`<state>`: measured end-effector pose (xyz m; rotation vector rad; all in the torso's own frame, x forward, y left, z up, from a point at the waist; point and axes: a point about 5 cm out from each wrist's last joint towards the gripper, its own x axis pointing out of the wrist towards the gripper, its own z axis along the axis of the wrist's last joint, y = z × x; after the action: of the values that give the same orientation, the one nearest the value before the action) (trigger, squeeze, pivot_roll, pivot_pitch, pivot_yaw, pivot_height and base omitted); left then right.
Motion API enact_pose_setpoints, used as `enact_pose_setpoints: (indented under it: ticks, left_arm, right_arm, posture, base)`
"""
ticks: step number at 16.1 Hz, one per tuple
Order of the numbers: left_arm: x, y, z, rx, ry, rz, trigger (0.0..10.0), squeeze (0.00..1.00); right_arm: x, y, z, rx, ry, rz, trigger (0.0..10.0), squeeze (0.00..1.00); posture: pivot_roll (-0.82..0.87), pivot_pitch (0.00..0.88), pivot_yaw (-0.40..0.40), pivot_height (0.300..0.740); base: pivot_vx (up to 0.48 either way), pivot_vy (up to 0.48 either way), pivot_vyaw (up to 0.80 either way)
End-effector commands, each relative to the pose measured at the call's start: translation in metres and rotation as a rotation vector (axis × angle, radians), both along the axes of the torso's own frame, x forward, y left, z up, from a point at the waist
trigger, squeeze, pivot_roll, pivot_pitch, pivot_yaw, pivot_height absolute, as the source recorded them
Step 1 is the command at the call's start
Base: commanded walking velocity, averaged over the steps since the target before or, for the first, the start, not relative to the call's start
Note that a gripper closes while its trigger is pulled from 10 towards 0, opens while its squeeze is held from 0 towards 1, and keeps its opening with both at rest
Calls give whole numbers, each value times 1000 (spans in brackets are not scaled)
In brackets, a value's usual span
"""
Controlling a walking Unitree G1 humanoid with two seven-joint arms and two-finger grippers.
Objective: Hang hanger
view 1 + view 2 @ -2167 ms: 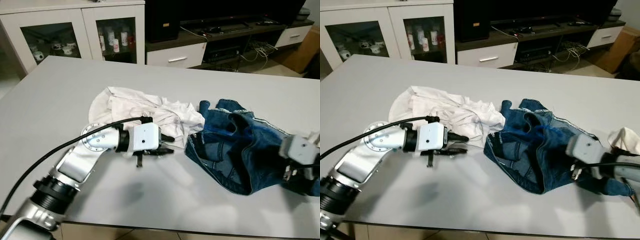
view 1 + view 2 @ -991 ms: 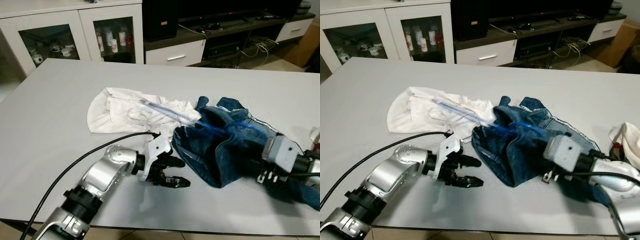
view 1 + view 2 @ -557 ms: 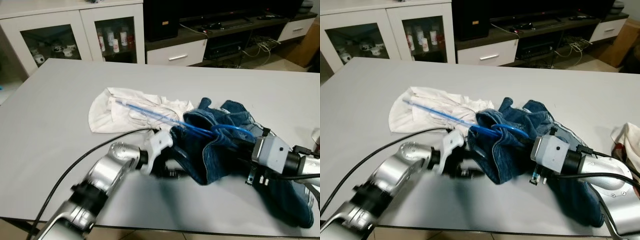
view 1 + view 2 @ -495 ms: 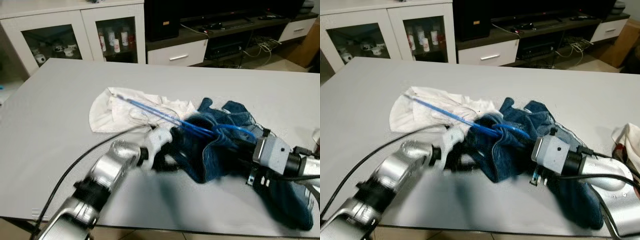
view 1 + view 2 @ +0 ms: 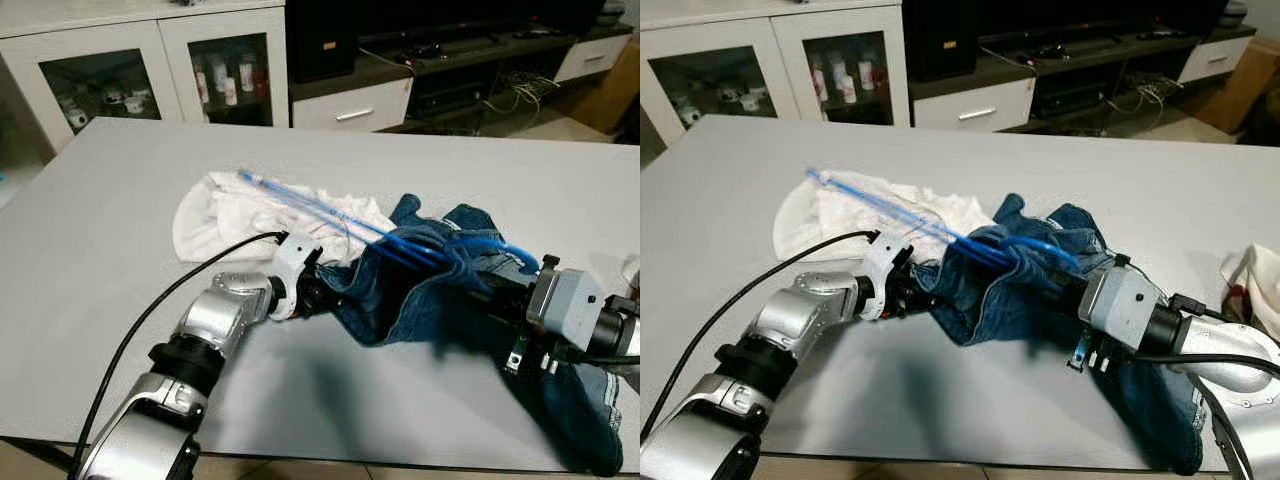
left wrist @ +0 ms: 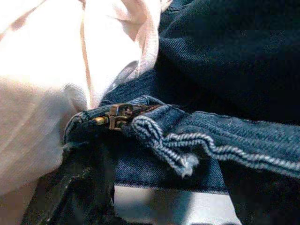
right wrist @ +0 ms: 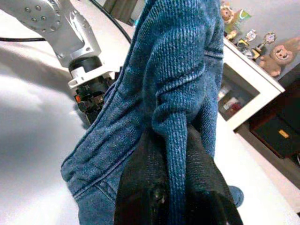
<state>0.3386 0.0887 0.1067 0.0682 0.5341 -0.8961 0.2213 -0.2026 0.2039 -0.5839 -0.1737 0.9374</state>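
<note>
Blue jeans [image 5: 430, 300] lie bunched on the grey table [image 5: 120, 170], partly over a white shirt [image 5: 225, 210]. A thin blue hanger [image 5: 320, 212] runs slanted from above the shirt into the jeans' folds, its hook end hidden in the denim. My left gripper [image 5: 318, 295] is at the jeans' left edge, open at the waistband by the zipper [image 6: 115, 117]. My right gripper [image 5: 1065, 290] is shut on a raised fold of denim [image 7: 178, 117], whose black fingers [image 7: 140, 187] pinch it from both sides.
A white glass-door cabinet [image 5: 150, 70] and a low TV stand with drawers [image 5: 350, 105] stand beyond the table. Another pale cloth [image 5: 1255, 280] lies at the table's right edge. Bare tabletop stretches in front and to the left.
My left gripper, still open, has moved in onto the jeans' waistband. The right gripper has drawn the denim fold up and leftward, and the hanger's far end has lifted over the shirt.
</note>
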Motion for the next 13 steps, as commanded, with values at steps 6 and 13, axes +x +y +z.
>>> enact_pose_setpoints:
  ticks: [6,13]
  left_arm:
    - [-13,-3,-19,50,133,-88,0,0]
    - [-8,-1,5,-163,115,-89,0,0]
  right_arm:
    - [-2,2,15,1,-64,-2,0,0]
    - [-1,-12,19,1,-95,-89,0,0]
  posture:
    - [-71,49,37,740]
    - [-72,50,44,740]
  base:
    - [0,0,0]
    - [0,0,0]
